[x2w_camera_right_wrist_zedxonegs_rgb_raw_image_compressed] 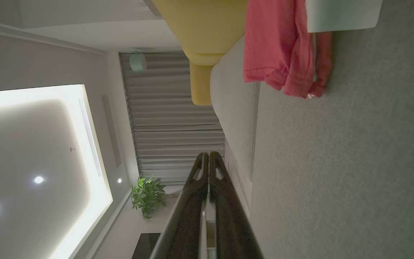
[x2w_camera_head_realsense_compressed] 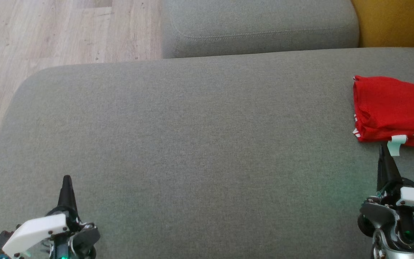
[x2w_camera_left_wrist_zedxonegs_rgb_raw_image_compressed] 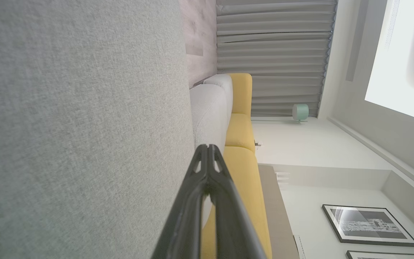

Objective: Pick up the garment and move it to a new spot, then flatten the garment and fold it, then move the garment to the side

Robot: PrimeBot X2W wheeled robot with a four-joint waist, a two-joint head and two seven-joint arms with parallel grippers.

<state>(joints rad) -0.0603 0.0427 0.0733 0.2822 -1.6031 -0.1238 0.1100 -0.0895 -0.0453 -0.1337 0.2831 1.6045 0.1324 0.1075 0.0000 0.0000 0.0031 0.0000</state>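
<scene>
- Head view looks down on a wide grey sofa seat (x2w_camera_head_realsense_compressed: 192, 144). A second grey cushion (x2w_camera_head_realsense_compressed: 257, 28) sits behind it, w/ a yellow cushion (x2w_camera_head_realsense_compressed: 397, 21) at top right & pale wood floor (x2w_camera_head_realsense_compressed: 49, 32) at top left.
- The red garment (x2w_camera_head_realsense_compressed: 390, 108) lies folded into a compact rectangle at the far right of the seat, partly cut off by the pic's right edge. White trim shows at its corners, & a white tag (x2w_camera_head_realsense_compressed: 396, 144) sticks out from its near edge.
- Left claw (x2w_camera_head_realsense_compressed: 67, 178): lower left, clenched, both dark fingers pressed into one point, gripping nothing. It sits over bare seat fabric, well apart from the garment.
- Right claw (x2w_camera_head_realsense_compressed: 382, 148): lower right, also clenched & empty. Its tip points up the pic and ends just short of the garment's near edge, just beside the tag. Can't tell if it touches the cloth.
- Left wrist view: the closed fingers run alongside grey upholstery. Beyond them are a grey curtain (x2w_camera_left_wrist_zedxonegs_rgb_raw_image_compressed: 271, 54) & a framed picture (x2w_camera_left_wrist_zedxonegs_rgb_raw_image_compressed: 368, 225) on a white wall.
- Right wrist view: closed fingers w/ nothing between them. The garment, pinkish-red here, lies on the grey seat ahead of the tips & off to one side, hemmed edges bunched. A green plant (x2w_camera_right_wrist_zedxonegs_rgb_raw_image_compressed: 147, 196) stands in the bkgd.
</scene>
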